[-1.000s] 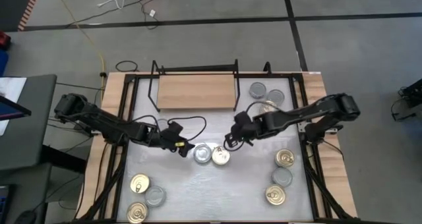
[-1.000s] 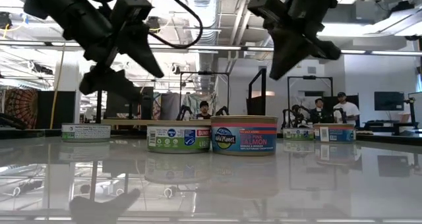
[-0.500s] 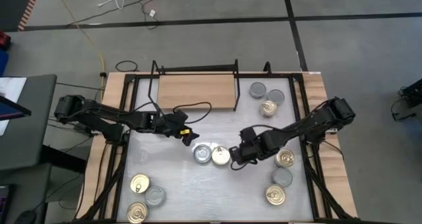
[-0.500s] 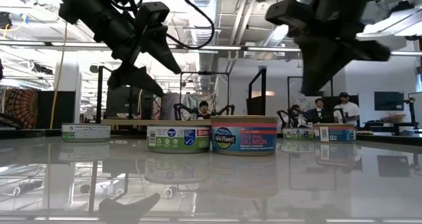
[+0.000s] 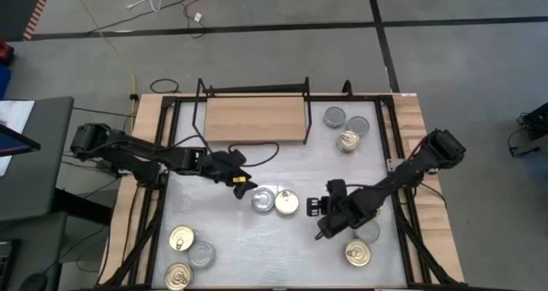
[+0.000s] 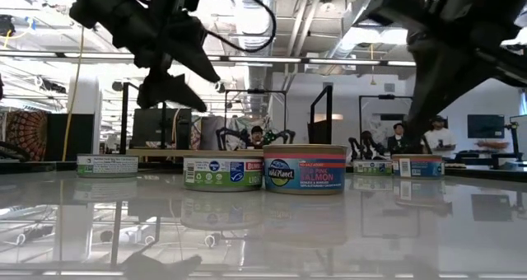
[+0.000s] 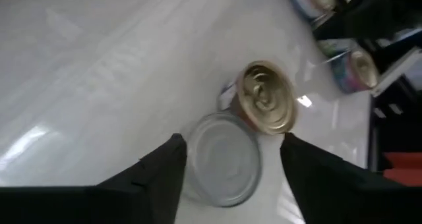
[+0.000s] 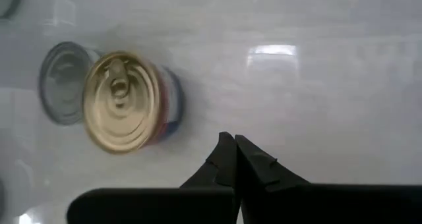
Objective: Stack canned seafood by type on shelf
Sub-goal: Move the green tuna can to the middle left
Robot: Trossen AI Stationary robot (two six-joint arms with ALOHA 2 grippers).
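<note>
Two round flat tins, a grey-topped tin touching a gold-topped tin, are shown mid-table, off the light wooden shelf. The left gripper is held apart above them; the right gripper is closed, empty. A narrow approach could knock the neighbouring tin.

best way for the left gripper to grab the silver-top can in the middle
Probably from above, fingers across its round side wall. The silver-top can sits flat and touches the gold-top can on one side, so put the fingers on the two free sides, along the line where they meet. The left gripper, open, hangs just beside it.
</note>
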